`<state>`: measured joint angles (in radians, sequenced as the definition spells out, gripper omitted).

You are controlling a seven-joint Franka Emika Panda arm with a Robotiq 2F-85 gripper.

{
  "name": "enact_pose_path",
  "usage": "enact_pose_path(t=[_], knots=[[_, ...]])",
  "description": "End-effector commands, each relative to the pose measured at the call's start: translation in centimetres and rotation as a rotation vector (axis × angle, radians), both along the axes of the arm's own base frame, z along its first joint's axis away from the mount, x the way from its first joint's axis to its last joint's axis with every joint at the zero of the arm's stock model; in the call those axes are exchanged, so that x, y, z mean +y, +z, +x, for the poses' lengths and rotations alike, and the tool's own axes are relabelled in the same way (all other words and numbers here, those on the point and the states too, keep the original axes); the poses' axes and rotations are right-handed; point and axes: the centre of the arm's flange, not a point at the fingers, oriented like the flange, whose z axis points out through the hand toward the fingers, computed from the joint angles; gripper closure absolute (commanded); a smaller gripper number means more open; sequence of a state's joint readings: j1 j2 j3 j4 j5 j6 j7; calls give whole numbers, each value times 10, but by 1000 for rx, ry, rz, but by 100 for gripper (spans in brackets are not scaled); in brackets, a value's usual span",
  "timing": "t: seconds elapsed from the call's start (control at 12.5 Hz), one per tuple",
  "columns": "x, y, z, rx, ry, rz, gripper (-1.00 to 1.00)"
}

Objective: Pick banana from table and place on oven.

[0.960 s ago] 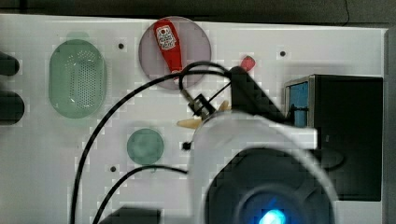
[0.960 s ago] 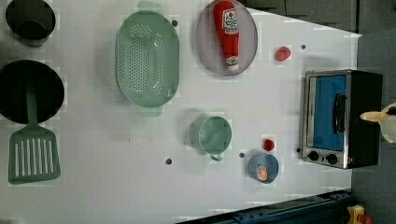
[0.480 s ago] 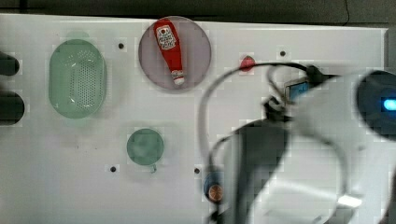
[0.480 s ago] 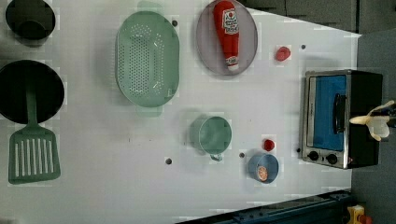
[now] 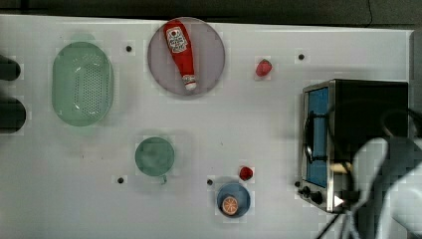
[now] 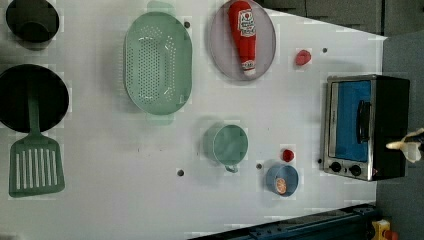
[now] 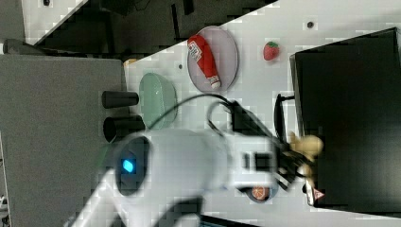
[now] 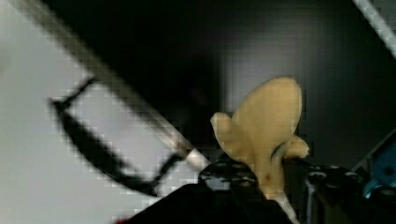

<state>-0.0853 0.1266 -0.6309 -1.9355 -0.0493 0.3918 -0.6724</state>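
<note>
Now the banana (image 8: 267, 135) sat pinched in the closed fingers (image 8: 261, 179), held above the black top of the toaster oven (image 6: 367, 127) near its front edge, clear of the white counter (image 5: 249, 124). In the left view it showed at the oven's right side (image 6: 406, 146), further along than half a second before, when it hung higher up that edge. The top view told the same story: the arm (image 5: 393, 189) had swung from mid-counter across to the oven's corner. So the lift and carry looked finished, and only the lowering and release seemed left. The strawberry (image 5: 263, 67), ketchup bottle (image 5: 181, 53) and green colander (image 5: 82, 82) lay well apart, untouched.
</note>
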Motion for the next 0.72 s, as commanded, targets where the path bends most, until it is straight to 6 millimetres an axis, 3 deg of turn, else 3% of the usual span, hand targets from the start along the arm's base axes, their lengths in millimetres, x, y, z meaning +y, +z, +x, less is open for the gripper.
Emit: enact_pose_path(t=[0.08,0.48,0.72], knots=[[3,31,25,-86,202,-55,18],[5,33,31,-94,210,-64,-95],[20,45,44,-116,246,-71,-100]])
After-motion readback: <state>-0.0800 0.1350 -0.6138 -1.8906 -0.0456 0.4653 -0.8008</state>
